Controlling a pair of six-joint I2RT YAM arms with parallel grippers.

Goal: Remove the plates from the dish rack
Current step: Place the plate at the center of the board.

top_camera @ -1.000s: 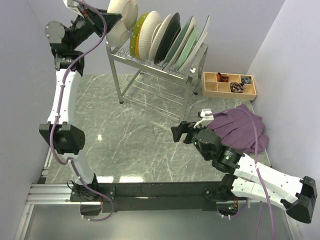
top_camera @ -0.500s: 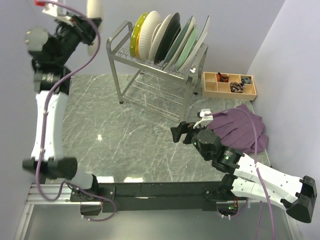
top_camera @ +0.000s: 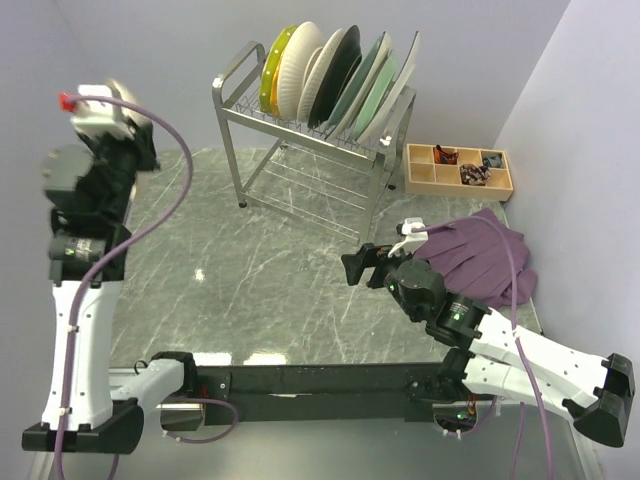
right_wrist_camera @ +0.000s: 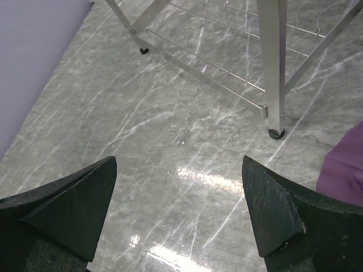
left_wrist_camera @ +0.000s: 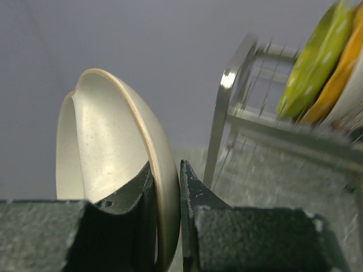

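Observation:
My left gripper is shut on the rim of a cream divided plate, which stands on edge between the fingers. From above, that gripper is up in the air at the far left, well clear of the dish rack, and is blurred. Several plates still stand in the rack's top tier, with a yellow-green one at the left end. My right gripper is open and empty, well above the table near the rack's front right leg.
A wooden compartment tray with small items sits to the right of the rack. A purple cloth lies by the right arm. The grey marble tabletop stretches in front of the rack. Walls close in on both sides.
The left arm has swung away from the rack, leftward and down, carrying the cream plate. The right arm has stayed still.

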